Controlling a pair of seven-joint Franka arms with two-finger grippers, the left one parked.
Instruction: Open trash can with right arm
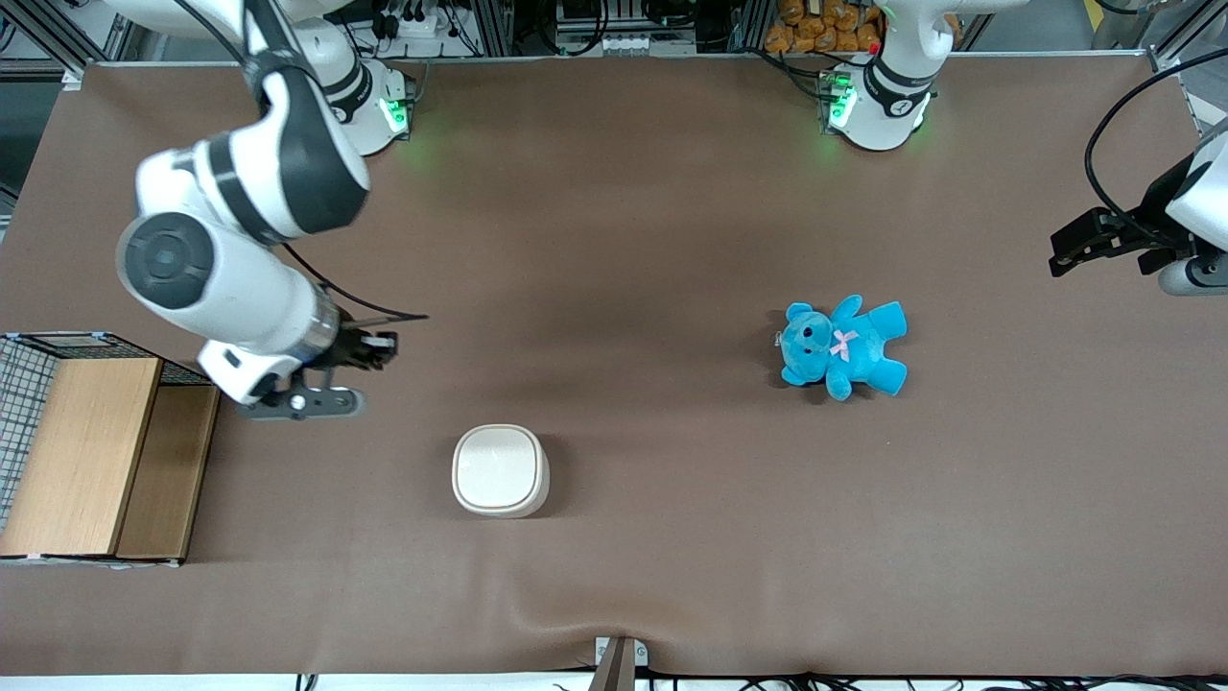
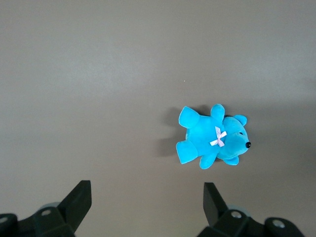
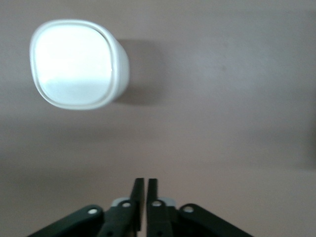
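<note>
Right arm's end effector [image 1: 369,350] hangs above bare tabletop [image 1: 624,240], its two black fingers [image 3: 139,202] pressed almost together with only a sliver of gap between them and nothing held. It sits near the wooden-topped wire crate [image 1: 91,451] at the working arm's end of the tabletop.

The trash can [image 1: 500,470] stands on the tabletop with its flat cream-white lid [image 3: 74,61] down and flush, so the opening has not begun. In the front view it lies nearer to the front camera than the end effector and somewhat toward the middle of the tabletop; the two are apart, with open brown surface between them, and nothing stands in the way. In the right wrist view the can appears ahead of the fingertips and off to one side of their line, so the tool is not yet aimed at it.

That offset is what the coming move turns on: judged from here, the arm has to travel toward the front camera and a little toward the parked arm's end, then come down at a lid edge. The lid is a rounded square with no clear long axis, and I cannot tell which edge carries the hinge.

A blue teddy bear [image 1: 842,347] lies well apart, toward the parked arm's end.
</note>
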